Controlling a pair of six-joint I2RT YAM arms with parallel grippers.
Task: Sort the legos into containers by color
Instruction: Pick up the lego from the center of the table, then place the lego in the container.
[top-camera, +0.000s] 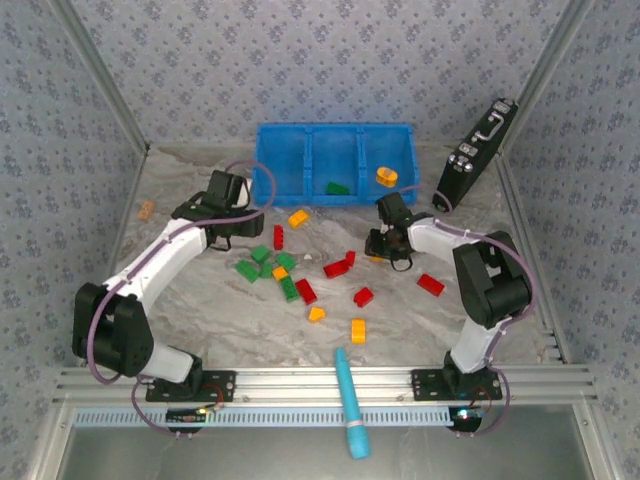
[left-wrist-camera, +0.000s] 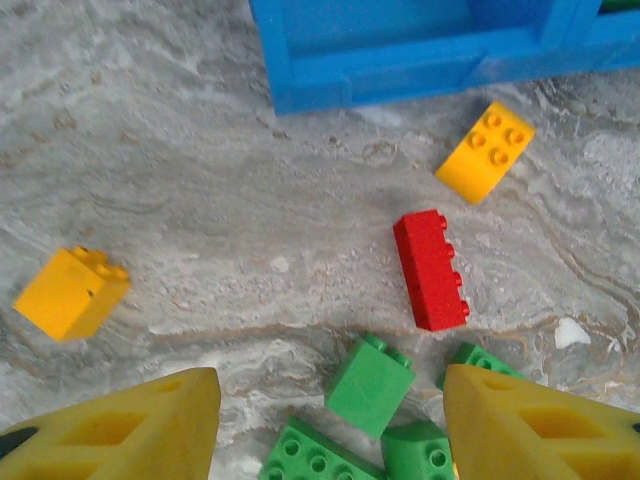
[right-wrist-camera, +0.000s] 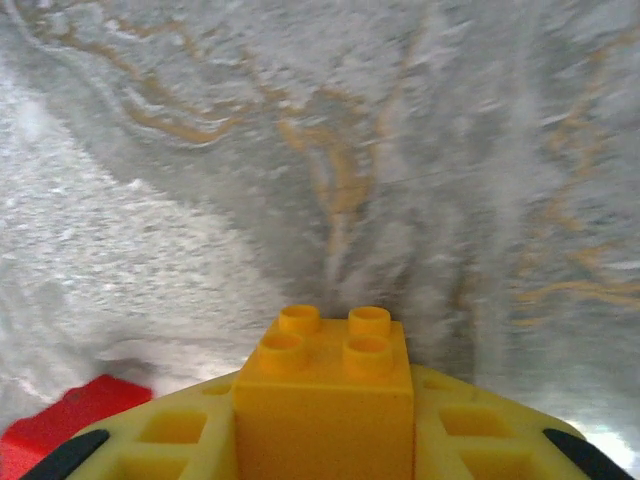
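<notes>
- Clamping the right gripper on a yellow brick, with fingers pressing snug against both its sides, low over the marbled table, a little in front of the blue bin.
- Holding the left gripper roughly half open and empty, hanging over a cluster of green bricks, with a red brick just beyond.
- Counting only two legos as sorted: a green brick lying in the middle compartment and an orange-yellow brick in the right one, with nothing red in the bin yet.
- Leaving most of the work ahead, judging by the scatter: loose red bricks, greens and yellow bricks lying across the table between the arms.
- Probably calling next for lifting the gripped brick and carrying it to the right compartment.
</notes>
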